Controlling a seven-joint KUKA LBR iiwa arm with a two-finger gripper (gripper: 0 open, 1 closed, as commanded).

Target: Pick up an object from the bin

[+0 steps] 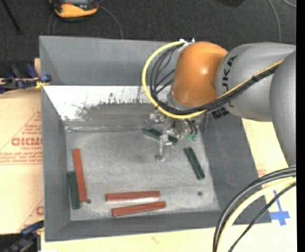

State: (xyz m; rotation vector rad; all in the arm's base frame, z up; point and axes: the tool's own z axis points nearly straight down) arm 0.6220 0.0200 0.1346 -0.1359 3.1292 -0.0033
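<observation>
Near the frame's centre, the gripper (164,149) hangs low in the bin (52,156), a short dark green stick (153,133) at its upper left, its open-or-closed state impossible to tell.

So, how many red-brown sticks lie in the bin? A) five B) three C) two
B: one red-brown stick lies lengthwise at the left beside a dark green stick, and two more lie side by side at the near edge.
</observation>
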